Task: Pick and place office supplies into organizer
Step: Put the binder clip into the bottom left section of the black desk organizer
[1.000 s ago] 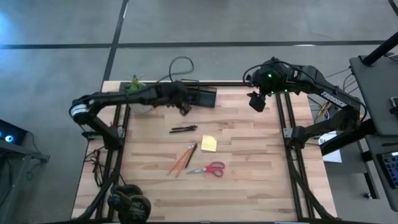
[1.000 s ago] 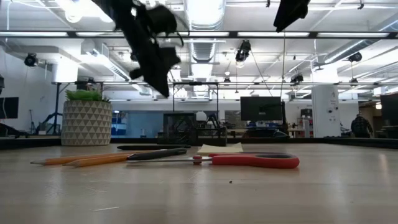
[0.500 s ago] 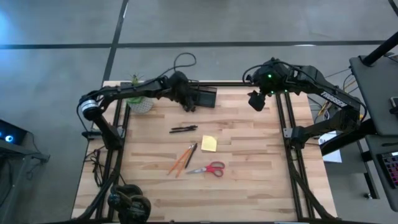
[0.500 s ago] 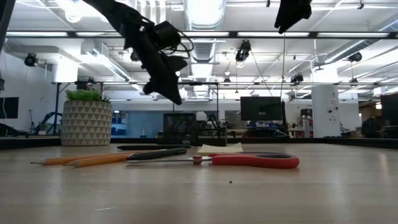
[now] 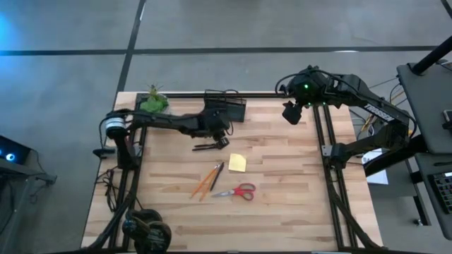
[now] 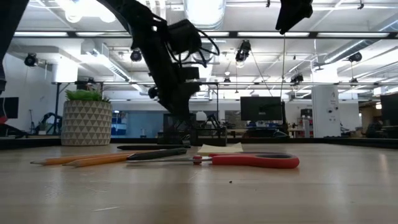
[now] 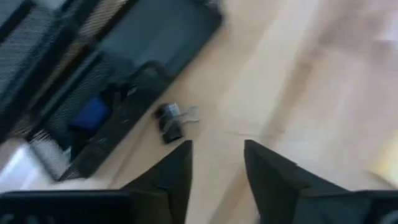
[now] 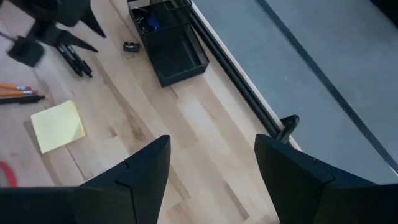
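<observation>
The black organizer stands at the table's far edge, with a small blue-purple piece inside it. A small black clip lies on the table just beside the organizer's near wall. My left gripper hangs open low over the table beside the clip, nothing between its fingers. Two black pens, a yellow sticky-note pad, orange pencils with another pen, and red-handled scissors lie flat mid-table. My right gripper waits open, high over the far right.
A potted green plant stands at the far left corner, behind my left arm. Bare wood lies to the right of the sticky-note pad and along the near edge. Black frame rails run along both sides of the table.
My left gripper has come down a little, moving toward the table's right and near edges, and now hangs low just in front of the organizer. The supplies on the table have not moved.
</observation>
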Robot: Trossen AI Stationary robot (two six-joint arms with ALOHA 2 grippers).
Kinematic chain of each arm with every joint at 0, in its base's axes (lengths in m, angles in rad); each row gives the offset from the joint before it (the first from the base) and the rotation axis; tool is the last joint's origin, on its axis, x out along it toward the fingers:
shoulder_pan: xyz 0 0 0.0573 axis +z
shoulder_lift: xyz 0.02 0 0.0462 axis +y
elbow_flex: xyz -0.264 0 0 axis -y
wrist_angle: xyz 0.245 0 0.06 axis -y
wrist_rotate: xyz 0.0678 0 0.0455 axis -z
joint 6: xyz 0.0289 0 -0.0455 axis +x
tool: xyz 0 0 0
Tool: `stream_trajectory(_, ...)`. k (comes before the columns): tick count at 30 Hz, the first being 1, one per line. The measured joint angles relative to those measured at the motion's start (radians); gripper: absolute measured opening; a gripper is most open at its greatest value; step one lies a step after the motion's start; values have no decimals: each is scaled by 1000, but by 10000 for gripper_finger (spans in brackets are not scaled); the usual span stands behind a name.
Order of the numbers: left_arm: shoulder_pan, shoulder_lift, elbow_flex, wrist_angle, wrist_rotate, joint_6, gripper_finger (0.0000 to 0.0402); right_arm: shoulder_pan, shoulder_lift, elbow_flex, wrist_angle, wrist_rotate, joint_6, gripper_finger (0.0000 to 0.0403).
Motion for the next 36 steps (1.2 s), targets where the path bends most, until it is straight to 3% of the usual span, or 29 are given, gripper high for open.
stream_trajectory(4,-20,62,2,52,-27,-81,173,0,0,0,-1,0,-7,231)
stream_trajectory(9,-22,87,2,62,-138,-202,178,0,0,0,-4,6,-33,231)
stream_trajectory(14,-22,85,-20,144,-160,-114,173,-1,0,0,-5,19,-59,231)
stream_trajectory(17,-20,81,-24,158,-82,-132,173,-1,0,0,-10,19,-77,231)
stream_trajectory(22,44,49,-23,165,208,-533,173,-1,0,0,-38,19,-80,231)
stream_trajectory(26,69,-11,-37,171,274,-728,173,-1,0,0,-60,19,-72,231)
stream_trajectory(29,74,-61,-40,85,197,-811,173,-1,0,0,-60,19,-59,231)
stream_trajectory(33,69,-85,17,-148,-10,-731,173,-1,0,0,-60,19,-52,231)
stream_trajectory(36,64,-59,81,-296,-42,-727,173,-1,0,0,-58,18,-43,231)
